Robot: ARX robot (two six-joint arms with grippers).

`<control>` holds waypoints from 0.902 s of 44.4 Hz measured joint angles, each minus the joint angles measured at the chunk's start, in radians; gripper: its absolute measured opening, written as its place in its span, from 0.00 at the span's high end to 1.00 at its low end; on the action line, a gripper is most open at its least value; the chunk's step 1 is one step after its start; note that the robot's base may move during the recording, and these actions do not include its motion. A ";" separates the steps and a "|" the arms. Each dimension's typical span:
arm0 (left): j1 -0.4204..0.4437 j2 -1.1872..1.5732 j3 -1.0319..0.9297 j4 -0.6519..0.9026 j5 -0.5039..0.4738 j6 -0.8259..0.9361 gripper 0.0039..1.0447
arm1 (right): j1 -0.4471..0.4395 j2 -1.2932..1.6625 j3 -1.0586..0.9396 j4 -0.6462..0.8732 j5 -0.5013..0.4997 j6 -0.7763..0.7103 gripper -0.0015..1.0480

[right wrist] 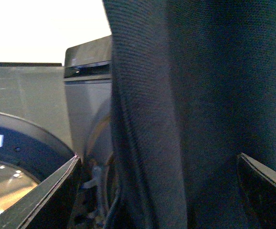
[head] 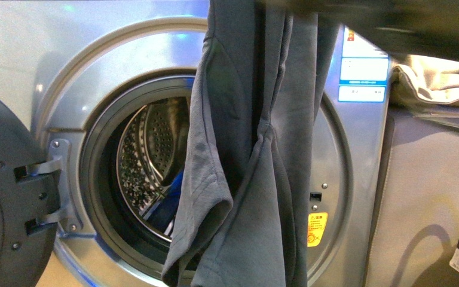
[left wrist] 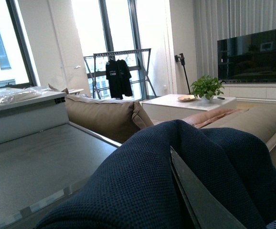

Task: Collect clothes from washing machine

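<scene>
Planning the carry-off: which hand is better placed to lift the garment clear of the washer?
Likely left: the clothes hang straight between the open fingers of the right hand, beside the washing machine. The left hand holds them up, its grip hidden.
</scene>
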 joint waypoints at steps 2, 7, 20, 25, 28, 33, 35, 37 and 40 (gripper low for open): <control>0.000 0.000 0.000 0.000 0.000 0.000 0.93 | 0.002 0.028 0.023 0.013 0.031 -0.019 0.08; 0.000 0.000 0.000 0.000 0.000 0.000 0.93 | 0.000 0.090 0.074 0.039 0.124 -0.082 0.08; 0.000 0.000 0.000 0.000 0.000 0.000 0.93 | -0.032 0.175 0.132 0.176 0.233 -0.200 0.08; 0.000 0.000 0.000 0.000 0.000 0.000 0.93 | -0.042 0.186 0.147 0.201 0.229 -0.238 0.08; 0.000 0.000 0.000 0.000 0.000 0.000 0.93 | -0.050 0.188 0.153 0.207 0.228 -0.259 0.08; 0.000 0.000 0.000 0.000 0.000 0.000 0.93 | -0.080 0.192 0.163 0.206 0.228 -0.275 0.08; 0.000 0.000 0.000 0.000 0.000 0.000 0.93 | -0.100 0.195 0.168 0.198 0.231 -0.272 0.08; 0.000 0.000 0.000 0.000 0.000 0.000 0.93 | -0.113 0.197 0.172 0.190 0.234 -0.268 0.08; 0.000 0.000 0.000 0.000 0.000 0.000 0.93 | -0.137 0.202 0.178 0.179 0.238 -0.253 0.08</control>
